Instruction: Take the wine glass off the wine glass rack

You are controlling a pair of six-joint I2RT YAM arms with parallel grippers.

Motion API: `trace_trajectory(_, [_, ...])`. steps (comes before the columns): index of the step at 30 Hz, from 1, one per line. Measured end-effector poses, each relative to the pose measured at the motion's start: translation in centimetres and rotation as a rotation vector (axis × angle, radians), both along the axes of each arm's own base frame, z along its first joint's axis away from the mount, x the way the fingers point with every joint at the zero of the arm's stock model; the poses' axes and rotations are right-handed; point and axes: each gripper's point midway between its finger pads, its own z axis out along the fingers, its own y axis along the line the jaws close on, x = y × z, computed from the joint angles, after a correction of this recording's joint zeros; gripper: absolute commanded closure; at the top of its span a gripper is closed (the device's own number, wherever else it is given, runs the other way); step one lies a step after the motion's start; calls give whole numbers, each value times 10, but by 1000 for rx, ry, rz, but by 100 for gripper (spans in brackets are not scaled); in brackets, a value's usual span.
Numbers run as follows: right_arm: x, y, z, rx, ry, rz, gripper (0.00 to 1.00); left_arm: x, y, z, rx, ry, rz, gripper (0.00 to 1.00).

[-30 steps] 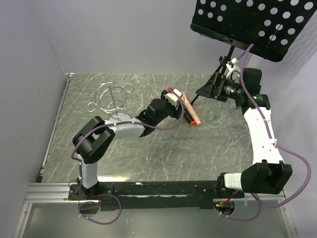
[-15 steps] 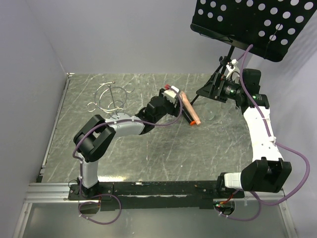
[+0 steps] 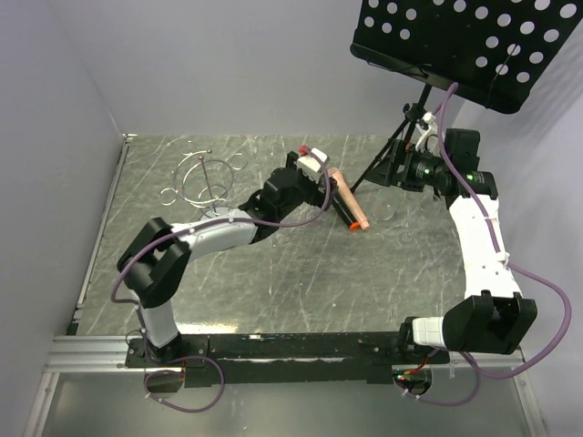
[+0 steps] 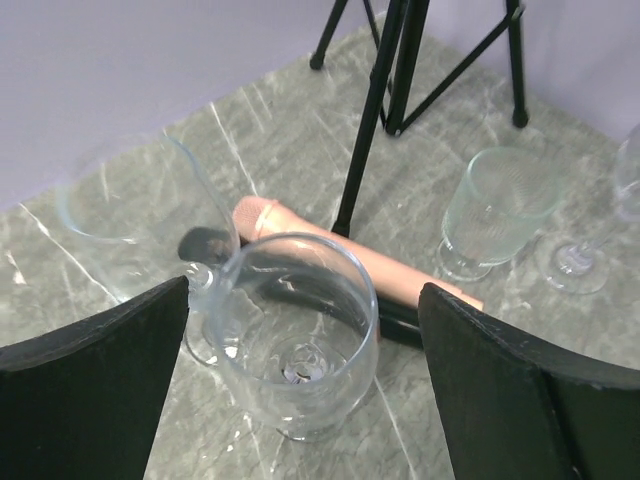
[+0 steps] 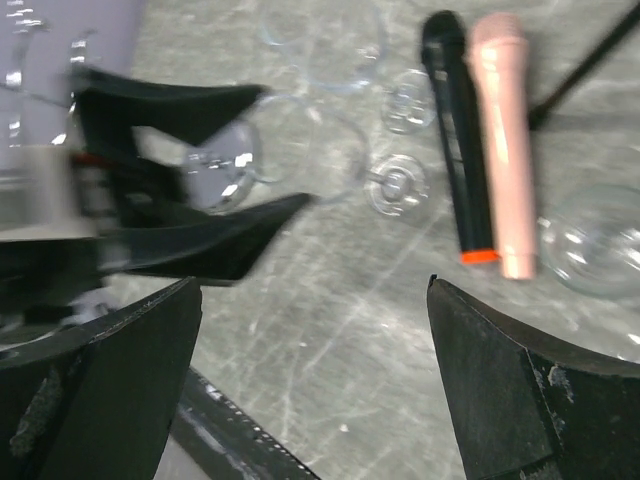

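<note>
A clear wine glass stands upright on the marble table between my left gripper's open fingers, touching neither. In the top view the left gripper is mid-table, right of the chrome wine glass rack, which stands at the back left with no glass visible on it. My right gripper is open and empty by the tripod legs. In the right wrist view it looks down at the left gripper's black fingers, which are either side of a glass.
A black microphone and a pink microphone lie just behind the glass. More glasses stand around: a tumbler, a stemmed one, another at the left. A black music stand on tripod legs fills the back right.
My left gripper has risen a little, staying beside the microphones, with the arm stretching out. The right gripper has shifted slightly to the right.
</note>
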Motion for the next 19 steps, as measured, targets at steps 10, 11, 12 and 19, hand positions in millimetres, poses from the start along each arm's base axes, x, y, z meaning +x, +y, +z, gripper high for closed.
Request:
trace_trajectory(10, [-7,-62,1,-301,34,-262,0,-36,44,110,-49,-100,-1,0])
trace_trajectory(11, [-10,-67,2,-323,32,-290,0,-39,52,123,-50,-114,2,0])
trace_trajectory(12, [-12,-70,4,-334,30,-306,0,-41,60,133,-52,-123,8,0])
trace_trajectory(19, [-29,-80,25,-366,-36,-368,0,-20,188,185,-43,-147,266,0])
